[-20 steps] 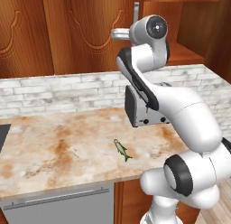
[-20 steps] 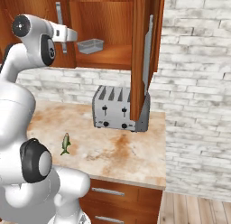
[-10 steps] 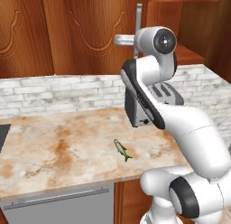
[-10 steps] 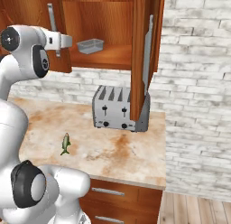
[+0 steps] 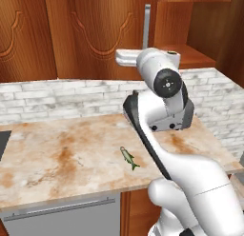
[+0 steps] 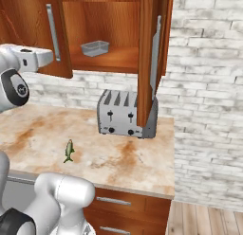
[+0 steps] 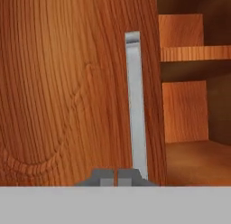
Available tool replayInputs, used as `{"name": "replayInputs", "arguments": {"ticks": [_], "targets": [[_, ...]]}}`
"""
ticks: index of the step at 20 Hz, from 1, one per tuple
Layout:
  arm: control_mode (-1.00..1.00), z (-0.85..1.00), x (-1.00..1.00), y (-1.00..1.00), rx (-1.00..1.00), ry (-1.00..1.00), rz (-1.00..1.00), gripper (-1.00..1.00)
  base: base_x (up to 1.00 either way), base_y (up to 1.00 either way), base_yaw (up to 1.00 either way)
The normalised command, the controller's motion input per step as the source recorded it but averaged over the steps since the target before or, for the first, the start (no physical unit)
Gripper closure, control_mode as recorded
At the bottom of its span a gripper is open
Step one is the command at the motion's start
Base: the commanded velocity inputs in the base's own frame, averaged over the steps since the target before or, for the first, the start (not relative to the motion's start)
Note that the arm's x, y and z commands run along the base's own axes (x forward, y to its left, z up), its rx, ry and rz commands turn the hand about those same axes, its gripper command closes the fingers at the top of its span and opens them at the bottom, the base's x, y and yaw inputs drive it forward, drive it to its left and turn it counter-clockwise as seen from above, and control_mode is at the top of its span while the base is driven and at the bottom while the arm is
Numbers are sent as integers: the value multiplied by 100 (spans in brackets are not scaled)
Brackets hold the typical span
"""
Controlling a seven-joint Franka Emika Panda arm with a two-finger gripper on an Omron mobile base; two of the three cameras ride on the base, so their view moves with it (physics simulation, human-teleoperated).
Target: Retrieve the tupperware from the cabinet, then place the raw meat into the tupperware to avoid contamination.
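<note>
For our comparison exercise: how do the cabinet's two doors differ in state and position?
The right door is swung wide open, edge-on, hanging before the toaster; the left door is far less open. The shut gripper sits at the left door's handle; the right door's handle is free. Both are reddish-brown wood with silver bar handles.

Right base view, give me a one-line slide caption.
Open reddish-brown wooden cabinet holding a clear tupperware box, above a silver toaster and tiny fish.

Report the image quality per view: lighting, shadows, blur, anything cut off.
Left base view: even, flat rendered light, sharp; the arm hides part of the toaster. Right base view: the cabinet interior is dimmer, the tupperware still legible; fish crisp. Hand view: soft, blocky close-up; the door handle looks washed out, and the gripper is cropped at the bottom.
</note>
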Motion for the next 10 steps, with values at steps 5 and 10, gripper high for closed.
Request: {"name": "replayInputs", "arguments": {"ticks": [5,10], "targets": [[-100,8,-21,24,0,-6,-6,-100,0,0,0],[-100,30,0,-27,15,1,-1,-100,0,0,0]]}}
